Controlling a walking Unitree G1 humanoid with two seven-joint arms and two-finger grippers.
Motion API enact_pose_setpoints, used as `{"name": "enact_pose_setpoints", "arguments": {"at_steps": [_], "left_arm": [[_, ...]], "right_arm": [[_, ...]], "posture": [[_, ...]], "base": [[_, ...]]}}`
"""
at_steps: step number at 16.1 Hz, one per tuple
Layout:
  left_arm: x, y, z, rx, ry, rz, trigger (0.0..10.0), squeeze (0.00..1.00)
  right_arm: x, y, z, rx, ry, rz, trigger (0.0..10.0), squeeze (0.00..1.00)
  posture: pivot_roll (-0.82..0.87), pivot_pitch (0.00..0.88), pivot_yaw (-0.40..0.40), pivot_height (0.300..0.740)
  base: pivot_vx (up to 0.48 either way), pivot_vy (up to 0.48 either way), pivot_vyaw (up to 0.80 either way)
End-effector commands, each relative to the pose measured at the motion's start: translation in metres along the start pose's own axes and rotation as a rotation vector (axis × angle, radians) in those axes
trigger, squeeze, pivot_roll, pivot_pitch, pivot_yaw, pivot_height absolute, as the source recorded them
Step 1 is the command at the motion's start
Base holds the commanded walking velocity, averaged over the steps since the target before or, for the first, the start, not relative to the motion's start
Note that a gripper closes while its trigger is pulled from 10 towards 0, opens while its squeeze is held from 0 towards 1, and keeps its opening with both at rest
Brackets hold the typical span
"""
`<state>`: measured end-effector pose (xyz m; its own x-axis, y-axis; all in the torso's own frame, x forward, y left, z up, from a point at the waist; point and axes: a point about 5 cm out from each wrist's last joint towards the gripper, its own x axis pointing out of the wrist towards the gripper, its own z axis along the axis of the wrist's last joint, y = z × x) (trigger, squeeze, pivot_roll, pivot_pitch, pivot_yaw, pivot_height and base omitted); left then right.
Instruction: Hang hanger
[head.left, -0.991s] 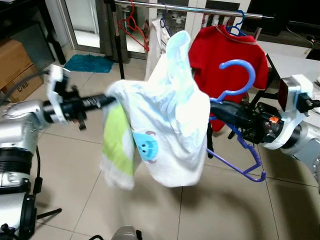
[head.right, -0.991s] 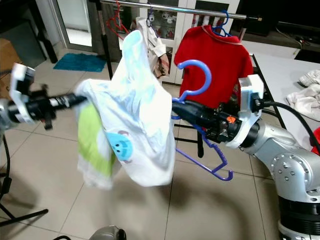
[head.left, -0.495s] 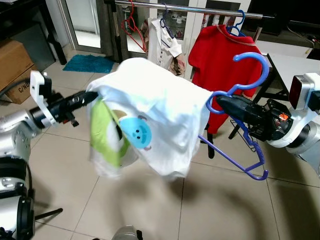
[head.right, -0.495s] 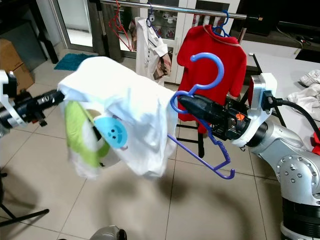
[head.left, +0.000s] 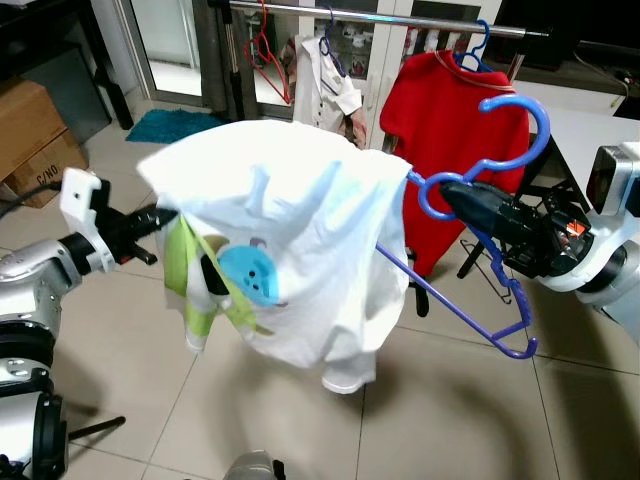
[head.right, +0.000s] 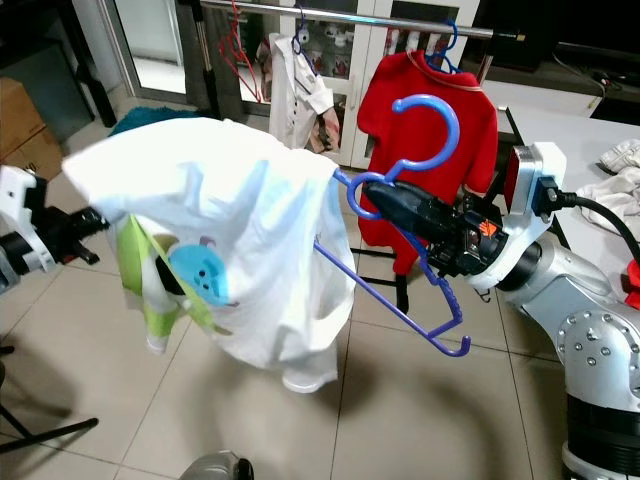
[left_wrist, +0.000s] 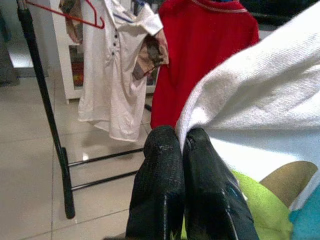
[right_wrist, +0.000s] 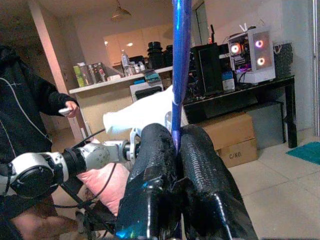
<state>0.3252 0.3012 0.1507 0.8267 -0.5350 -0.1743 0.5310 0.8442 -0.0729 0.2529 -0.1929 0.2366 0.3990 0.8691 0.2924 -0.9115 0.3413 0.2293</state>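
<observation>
Between the pressed fingers of the right tool sits the blue hanger. From it a white shirt stretches to the left tool, which pinches its hem below the clothes rail.

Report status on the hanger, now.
Right gripper shut on blue hanger. Left gripper shut on white shirt, half-draped over hanger. Rail ahead; red shirt hangs there.
</observation>
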Motion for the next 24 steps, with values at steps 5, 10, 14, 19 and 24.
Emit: {"name": "enact_pose_setpoints", "arguments": {"at_steps": [5, 10, 14, 19, 24], "left_arm": [[0.003, 0.004, -0.004, 0.028, 0.085, 0.072, 0.0, 0.0], [0.009, -0.002, 0.001, 0.032, 0.051, 0.018, 10.0, 0.0], [0.009, -0.007, 0.018, 0.032, -0.035, -0.092, 10.0, 1.0], [-0.012, -0.002, 0.048, 0.047, -0.126, -0.166, 10.0, 0.0], [-0.006, -0.027, 0.13, 0.175, -0.277, -0.359, 10.0, 0.0]], "right_arm": [[-0.002, -0.001, 0.019, -0.045, -0.131, -0.02, 10.0, 0.0], [0.004, -0.002, 0.017, -0.041, -0.137, -0.023, 10.0, 0.0], [0.011, -0.004, 0.015, -0.05, -0.143, -0.046, 10.0, 0.0], [0.015, -0.017, 0.009, -0.113, -0.044, -0.18, 10.0, 0.0], [0.029, -0.026, 0.002, -0.221, 0.088, -0.256, 10.0, 0.0]], "posture": [[0.04, 0.0, 0.026, 0.74], [0.04, 0.0, 0.02, 0.74], [0.04, 0.0, 0.011, 0.74], [0.04, 0.0, 0.002, 0.74], [0.07, 0.0, -0.022, 0.74]], "base": [[0.0, 0.0, 0.0], [0.0, 0.0, 0.0], [0.0, 0.0, 0.0], [0.0, 0.0, 0.0], [0.0, 0.0, 0.0]]}}
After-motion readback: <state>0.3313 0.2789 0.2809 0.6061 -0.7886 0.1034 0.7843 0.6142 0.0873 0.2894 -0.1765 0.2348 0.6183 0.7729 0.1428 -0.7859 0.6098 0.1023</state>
